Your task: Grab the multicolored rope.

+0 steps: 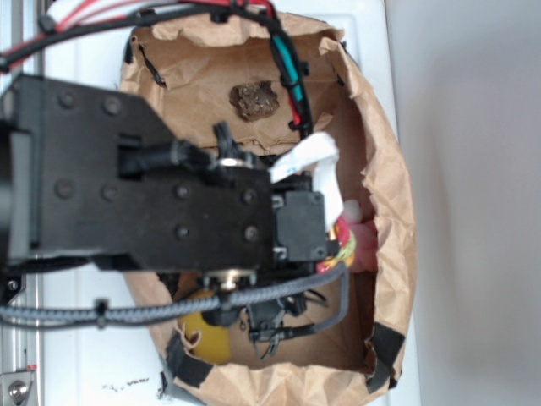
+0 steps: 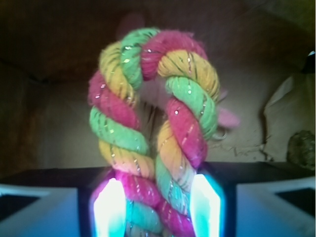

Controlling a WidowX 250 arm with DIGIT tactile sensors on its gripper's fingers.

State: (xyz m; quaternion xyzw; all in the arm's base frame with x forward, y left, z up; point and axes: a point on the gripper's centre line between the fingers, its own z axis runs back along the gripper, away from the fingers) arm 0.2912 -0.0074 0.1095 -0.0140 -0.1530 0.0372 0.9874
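Pinching the multicolored rope (image 2: pixel 153 123) between my two fingers: in the wrist view the gripper (image 2: pixel 157 207) has its glowing pads (image 2: pixel 109 210) pressed against either side of the doubled rope, so the jaws stand only as far apart as the two folded strands are thick. The rope bends into a loop above the fingers, red, yellow and green strands twisted together, both legs of the loop running down into the grip. Behind the loop a pink soft shape (image 2: pixel 228 117) shows, blurred; a dark lump (image 2: pixel 301 148) sits at the right edge on brown paper. From the exterior view, my arm (image 1: pixel 144 199) reaches over an open brown paper bag (image 1: pixel 385 211) and hides most of its inside. A short piece of the rope (image 1: pixel 341 241) peeks out just right of the wrist, next to something pink (image 1: pixel 363 245) against the bag's right wall. A brown lump (image 1: pixel 254 100) lies well apart, near the bag's far end. A yellow object (image 1: pixel 207 334) sits near the bag's near end, partly under the arm. A grey braided cable (image 1: pixel 152 313) runs along below the arm.
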